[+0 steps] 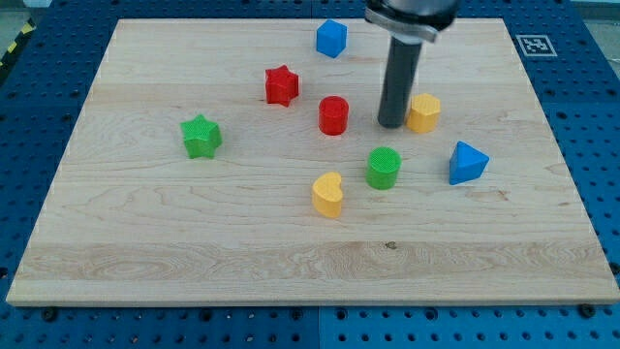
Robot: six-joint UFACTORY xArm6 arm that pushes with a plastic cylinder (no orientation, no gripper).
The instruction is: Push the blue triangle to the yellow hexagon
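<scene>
Yellow hexagon [328, 194] nearest; blue triangle [467, 163] lower right of my tip [391, 124] (well apart).

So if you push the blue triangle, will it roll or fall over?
Probably neither: the blue triangle sits low on the smooth wooden board, so it should slide. Its slanted sides might make it spin off my tip.

Blue triangle [467, 163] lies near, lower right of yellow hexagon [423, 113].
</scene>
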